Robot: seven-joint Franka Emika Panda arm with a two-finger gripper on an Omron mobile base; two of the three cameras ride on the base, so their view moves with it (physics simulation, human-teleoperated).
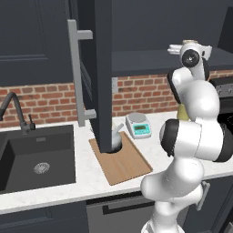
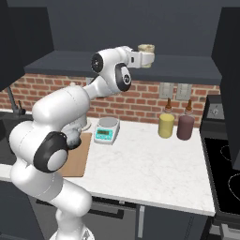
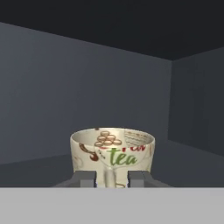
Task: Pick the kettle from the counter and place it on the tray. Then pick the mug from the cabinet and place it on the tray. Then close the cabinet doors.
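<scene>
The cabinet holds the mug on its shelf, at twelve o'clock from the gripper, whose fingers pinch the mug's handle. The kettle sits on the tray. The arm reaches up and level into the cabinet.

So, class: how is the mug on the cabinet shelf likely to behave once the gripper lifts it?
The mug looks glazed and rigid, so probably slippery and breakable if dropped. The gripper seems to pinch the handle, off-centre, so the mug may swing or tilt. It looks empty, so likely light.
</scene>
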